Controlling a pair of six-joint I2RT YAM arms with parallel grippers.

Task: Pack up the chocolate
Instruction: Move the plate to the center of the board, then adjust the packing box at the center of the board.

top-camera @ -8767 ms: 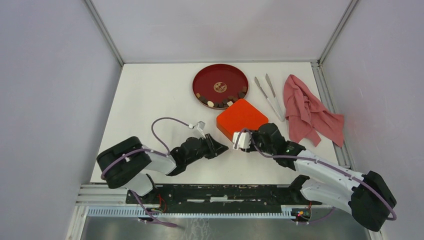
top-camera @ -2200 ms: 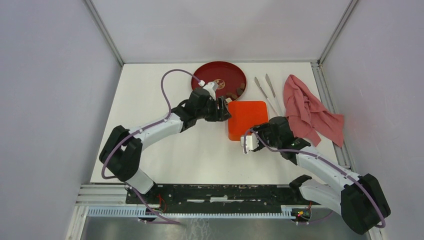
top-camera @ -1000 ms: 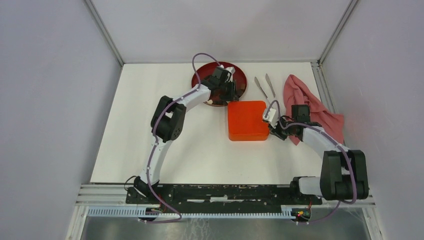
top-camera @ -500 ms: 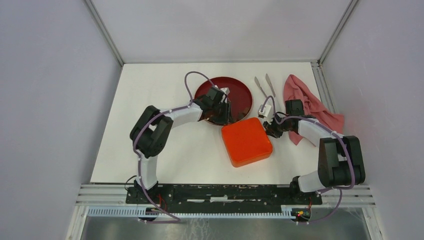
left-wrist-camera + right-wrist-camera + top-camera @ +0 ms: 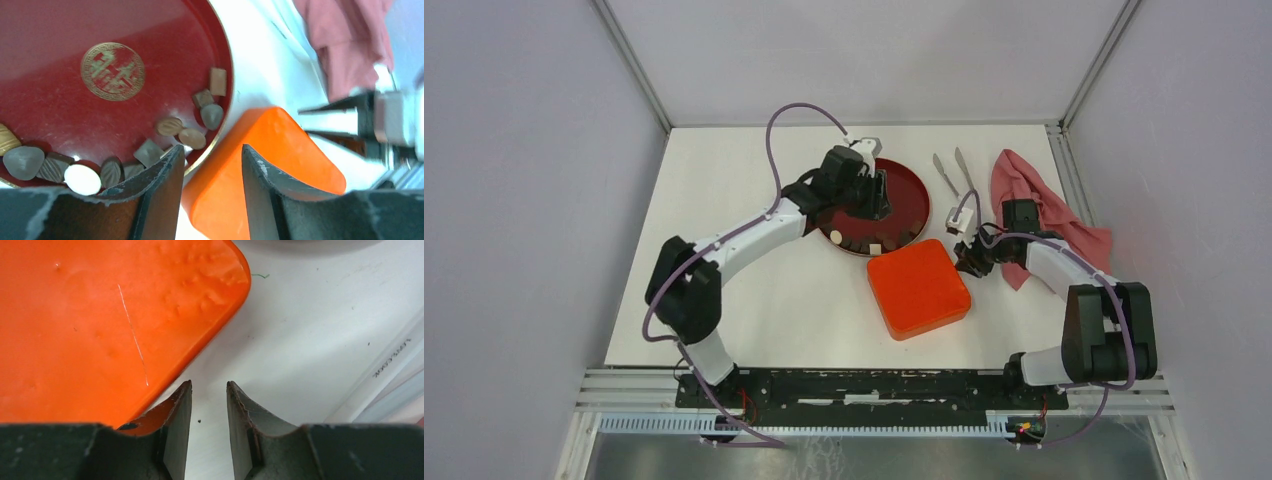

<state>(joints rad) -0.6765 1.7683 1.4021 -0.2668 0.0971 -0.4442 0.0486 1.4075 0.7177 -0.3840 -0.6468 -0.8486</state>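
Note:
The chocolate (image 5: 870,243), small brown pieces and a cream-white one, lies along the near rim of the red plate (image 5: 914,195). In the left wrist view the pieces (image 5: 170,126) crowd the plate's (image 5: 60,30) lower edge. My left gripper (image 5: 879,196) hovers over the plate, open and empty (image 5: 212,155). An orange box (image 5: 919,288) lies closed just in front of the plate, and it also shows in the left wrist view (image 5: 265,170). My right gripper (image 5: 970,262) is slightly open and empty (image 5: 209,390), low at the box's right edge (image 5: 100,315).
Metal tongs (image 5: 954,172) lie behind the right gripper. A pink cloth (image 5: 1049,215) is bunched at the right side, and it also shows in the left wrist view (image 5: 350,40). Grey walls close in the table on three sides.
Over the last seconds the orange box slid from beside the plate toward the front and turned. The left gripper shifted back over the plate. The right gripper stayed at the box's right side.

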